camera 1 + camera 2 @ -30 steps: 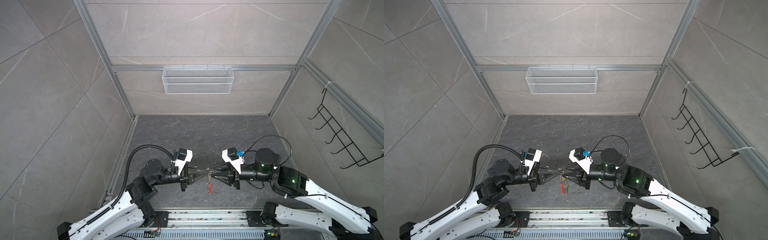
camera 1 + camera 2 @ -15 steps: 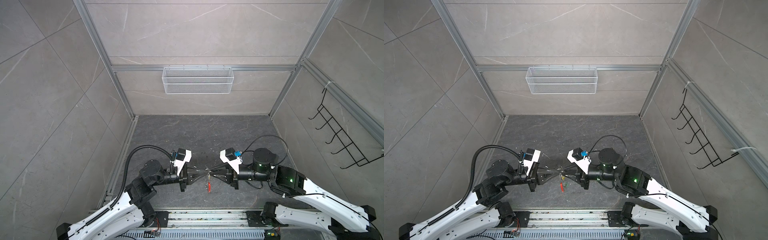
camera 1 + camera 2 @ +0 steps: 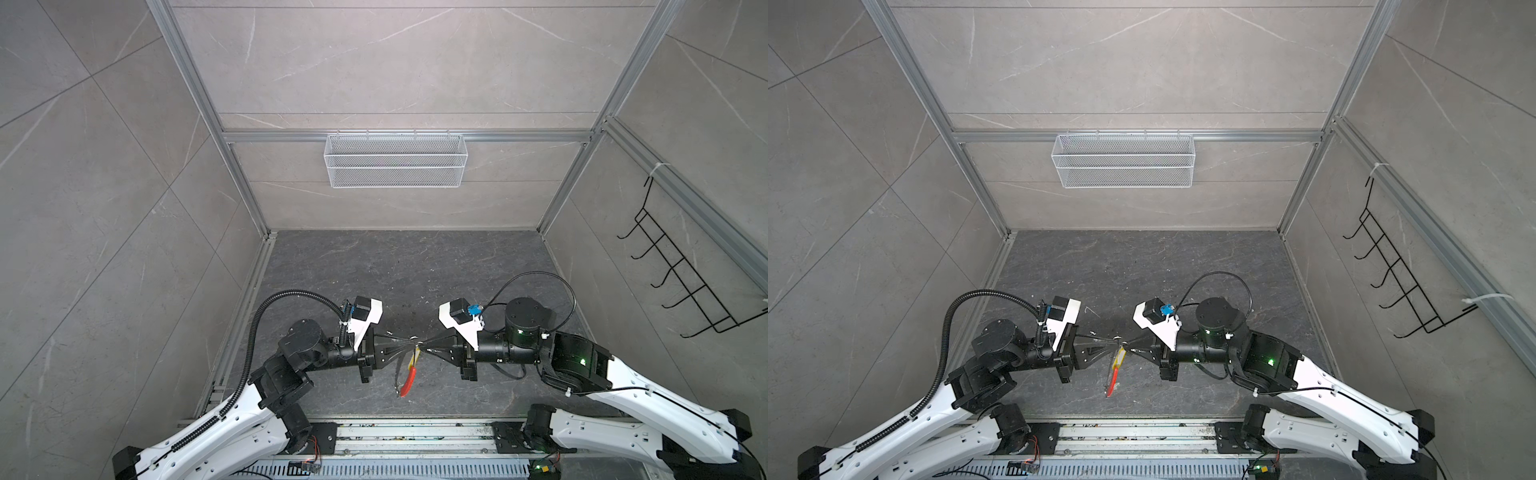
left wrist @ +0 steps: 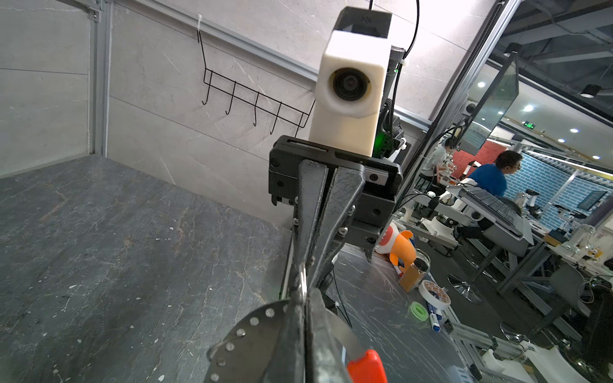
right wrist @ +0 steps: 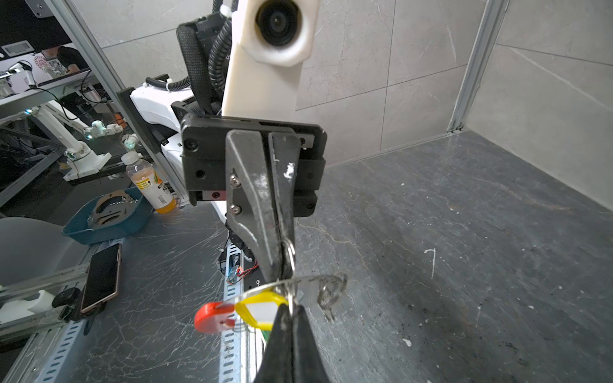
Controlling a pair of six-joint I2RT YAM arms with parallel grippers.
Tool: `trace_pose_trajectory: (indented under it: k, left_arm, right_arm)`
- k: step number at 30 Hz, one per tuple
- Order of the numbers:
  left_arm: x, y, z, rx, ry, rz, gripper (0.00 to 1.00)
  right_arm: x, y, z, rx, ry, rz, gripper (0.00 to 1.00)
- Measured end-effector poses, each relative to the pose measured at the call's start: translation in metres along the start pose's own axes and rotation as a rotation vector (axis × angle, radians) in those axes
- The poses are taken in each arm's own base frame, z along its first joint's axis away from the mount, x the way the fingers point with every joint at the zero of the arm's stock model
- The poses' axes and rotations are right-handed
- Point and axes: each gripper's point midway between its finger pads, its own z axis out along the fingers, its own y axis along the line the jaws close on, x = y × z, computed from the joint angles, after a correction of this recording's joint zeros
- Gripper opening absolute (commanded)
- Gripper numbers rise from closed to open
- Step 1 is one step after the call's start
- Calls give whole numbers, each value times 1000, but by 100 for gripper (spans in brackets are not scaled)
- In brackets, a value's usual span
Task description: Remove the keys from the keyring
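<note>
**A:** How far along is it?

**B:** Barely begun, I'd judge. The left gripper (image 4: pixel 304 298) and right gripper (image 5: pixel 288 310) meet tip to tip above the floor, both pinched fully closed. The left one looks to grip the keyring (image 4: pixel 247 326) by its metal band. The hoop hangs below the tips, with its red sleeve (image 3: pixel 410 380) lowest.

**A:** And the keys (image 5: pixel 326 291)?

**B:** Both are on the hoop, right at the tips. The right gripper seems clamped on the small split ring of the yellow-tagged key (image 5: pixel 262 310). A sliver of green tag (image 5: pixel 266 326) shows beneath. Nothing is freed, so both are left to work off.

**A:** The room?

**B:** Pale tiled walls (image 3: pixel 374 62) in aluminium framing. Under the grippers, the floor (image 3: pixel 415 270) is dark, marbled and flecked white. A wire basket (image 3: pixel 395 162) hangs far beyond the tips, and a hook rack (image 3: pixel 683 261) sits out past the right gripper.
</note>
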Motion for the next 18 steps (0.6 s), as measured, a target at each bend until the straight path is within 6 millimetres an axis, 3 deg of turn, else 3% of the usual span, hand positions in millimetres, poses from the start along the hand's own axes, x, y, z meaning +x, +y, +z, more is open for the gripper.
trace_pose_trajectory:
  k: [18]
  left_arm:
    - [-1,0,-4,6,-45,-13,0]
  right_arm:
    - [6,5,10,12,25,-22,0]
